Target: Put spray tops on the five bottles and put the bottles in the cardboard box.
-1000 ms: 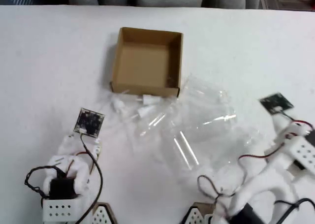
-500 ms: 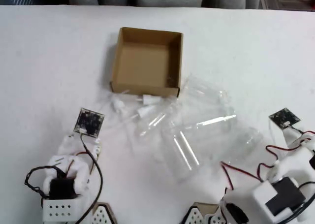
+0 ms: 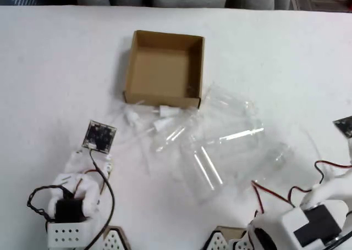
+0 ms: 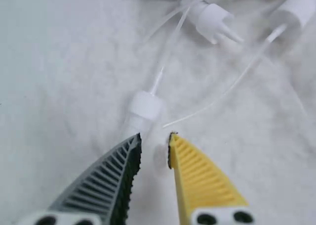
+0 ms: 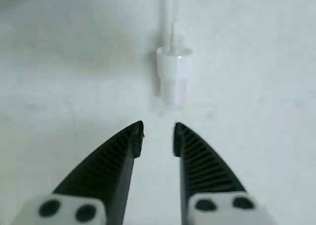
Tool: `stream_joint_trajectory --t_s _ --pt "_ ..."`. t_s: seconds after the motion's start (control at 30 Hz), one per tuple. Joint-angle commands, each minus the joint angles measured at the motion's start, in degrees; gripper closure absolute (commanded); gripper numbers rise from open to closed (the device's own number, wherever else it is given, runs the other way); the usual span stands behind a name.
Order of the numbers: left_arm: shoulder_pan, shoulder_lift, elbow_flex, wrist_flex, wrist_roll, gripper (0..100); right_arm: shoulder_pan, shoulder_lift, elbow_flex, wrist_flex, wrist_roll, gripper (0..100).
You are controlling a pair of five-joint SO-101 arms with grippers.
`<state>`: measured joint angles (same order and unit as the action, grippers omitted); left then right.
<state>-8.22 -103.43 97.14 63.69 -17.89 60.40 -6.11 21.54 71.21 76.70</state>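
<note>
The open cardboard box (image 3: 165, 68) stands at the table's middle back, nothing visible inside. Several clear bottles (image 3: 225, 145) lie in a heap in front of it and to its right, without tops. White spray tops (image 3: 164, 112) with thin tubes lie by the box's front wall. My left gripper (image 4: 153, 140) is low over the table, narrowly open, its tips right at one spray top (image 4: 143, 109). My right gripper (image 5: 158, 133) is narrowly open, and a lone spray top (image 5: 174, 71) lies a short way beyond its tips, apart from them.
The left arm (image 3: 71, 206) sits at the near left and the right arm (image 3: 313, 222) at the near right corner, red wires trailing from it. More spray tops (image 4: 212, 20) and loose tubes lie past the left gripper. White table (image 3: 49, 68) stretches left of the box.
The right arm has swung to the right and drawn back toward the near right corner, away from the bottles. The left arm, bottles and box have not moved.
</note>
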Motion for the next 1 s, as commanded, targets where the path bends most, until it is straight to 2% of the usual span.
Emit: stream_joint_trajectory --t_s 0.0,0.13,0.23,0.43,0.5,0.73,0.97 --pt "-0.6 -1.0 -0.2 0.8 -0.5 89 2.4 -3.9 -3.4 7.2 -6.9 98.1" --pt "-0.6 -1.0 -0.2 0.8 -0.5 89 5.0 -3.3 -2.7 9.5 -14.6 98.1" --pt "-0.6 -1.0 -0.2 0.8 -0.5 89 5.1 -1.0 0.4 7.5 -19.5 98.1" --pt "-0.6 -1.0 -0.2 0.8 -0.5 89 2.2 8.8 3.6 -8.7 -33.6 98.2" --pt "-0.6 -1.0 -0.2 0.9 -0.5 89 1.7 12.7 2.4 -11.4 -36.8 98.2" --pt "-0.6 -1.0 -0.2 0.9 -0.5 89 2.9 22.3 -9.1 -11.5 -42.5 98.2" --pt "-0.6 -1.0 -0.2 0.9 -0.5 89 2.9 24.0 -16.7 -9.5 -44.9 98.2"
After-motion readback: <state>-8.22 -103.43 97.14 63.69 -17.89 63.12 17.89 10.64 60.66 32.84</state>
